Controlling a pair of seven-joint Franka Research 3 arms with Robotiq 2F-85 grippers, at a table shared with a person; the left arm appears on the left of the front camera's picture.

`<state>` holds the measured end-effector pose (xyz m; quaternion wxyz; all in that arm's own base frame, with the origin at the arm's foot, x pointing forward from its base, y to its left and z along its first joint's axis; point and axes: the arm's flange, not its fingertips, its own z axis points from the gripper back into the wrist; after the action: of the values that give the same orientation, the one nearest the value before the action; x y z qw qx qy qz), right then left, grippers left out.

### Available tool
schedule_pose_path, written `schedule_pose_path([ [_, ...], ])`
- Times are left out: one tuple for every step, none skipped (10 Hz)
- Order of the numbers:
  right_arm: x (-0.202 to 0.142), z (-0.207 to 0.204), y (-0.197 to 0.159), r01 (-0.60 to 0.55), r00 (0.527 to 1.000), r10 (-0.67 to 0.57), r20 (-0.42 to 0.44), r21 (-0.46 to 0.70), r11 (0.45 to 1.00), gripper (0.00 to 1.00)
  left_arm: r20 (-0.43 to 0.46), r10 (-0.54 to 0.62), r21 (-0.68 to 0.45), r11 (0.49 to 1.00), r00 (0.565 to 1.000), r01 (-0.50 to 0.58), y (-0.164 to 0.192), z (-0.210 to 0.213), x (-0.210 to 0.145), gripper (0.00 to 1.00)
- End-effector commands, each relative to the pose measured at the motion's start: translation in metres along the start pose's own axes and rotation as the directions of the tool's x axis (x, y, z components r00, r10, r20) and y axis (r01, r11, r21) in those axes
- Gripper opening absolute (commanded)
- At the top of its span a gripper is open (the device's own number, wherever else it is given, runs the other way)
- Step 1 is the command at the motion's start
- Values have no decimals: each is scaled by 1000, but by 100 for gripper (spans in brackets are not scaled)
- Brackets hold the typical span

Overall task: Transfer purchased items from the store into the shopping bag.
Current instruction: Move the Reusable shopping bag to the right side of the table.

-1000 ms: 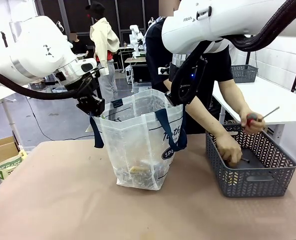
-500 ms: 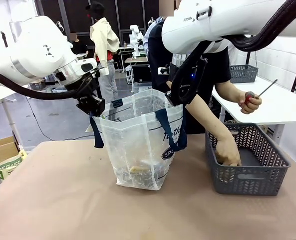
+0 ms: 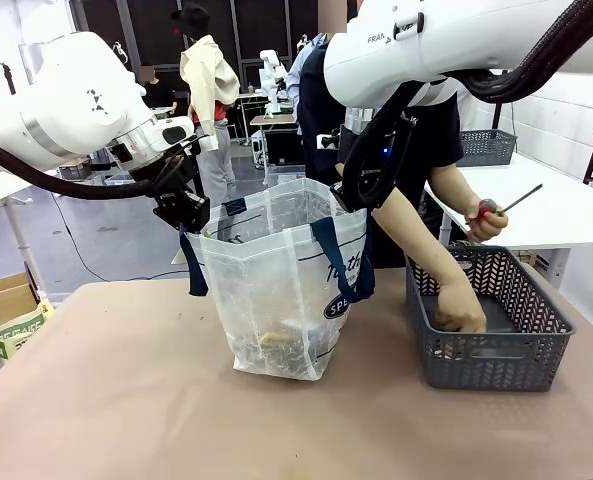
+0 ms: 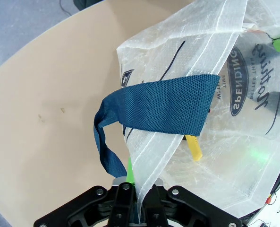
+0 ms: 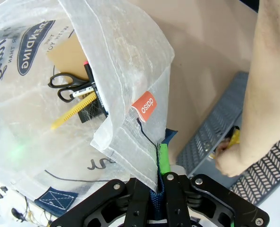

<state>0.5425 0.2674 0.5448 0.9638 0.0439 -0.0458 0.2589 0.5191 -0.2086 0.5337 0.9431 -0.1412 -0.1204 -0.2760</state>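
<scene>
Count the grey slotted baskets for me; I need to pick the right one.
2. Near basket right of the shopping bag, a hand inside; far basket on the white table behind.

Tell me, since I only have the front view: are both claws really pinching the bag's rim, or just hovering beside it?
Observer: The left wrist view shows the left claw shut on the shopping bag rim, plastic pinched tight.
Operator: And the right one?
Observer: Its wrist view shows the right claw shut on the opposite rim.
Operator: What's inside?
Observer: Seen from above: black-handled scissors, a yellow item and a brown cardboard piece.
</scene>
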Motion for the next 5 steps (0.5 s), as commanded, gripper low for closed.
schedule_pose_path([
  [0,0,0,0,1000,0,1,0,1000,0,1,0,1,1000,1000,0,1,1,0,0],
  [0,0,0,0,1000,0,1,0,1000,0,1,0,1,1000,1000,0,1,1,0,0],
  [0,0,0,0,1000,0,1,0,1000,0,1,0,1,1000,1000,0,1,1,0,0],
  [0,0,0,0,1000,0,1,0,1000,0,1,0,1,1000,1000,0,1,1,0,0],
  [0,0,0,0,1000,0,1,0,1000,0,1,0,1,1000,1000,0,1,1,0,0],
])
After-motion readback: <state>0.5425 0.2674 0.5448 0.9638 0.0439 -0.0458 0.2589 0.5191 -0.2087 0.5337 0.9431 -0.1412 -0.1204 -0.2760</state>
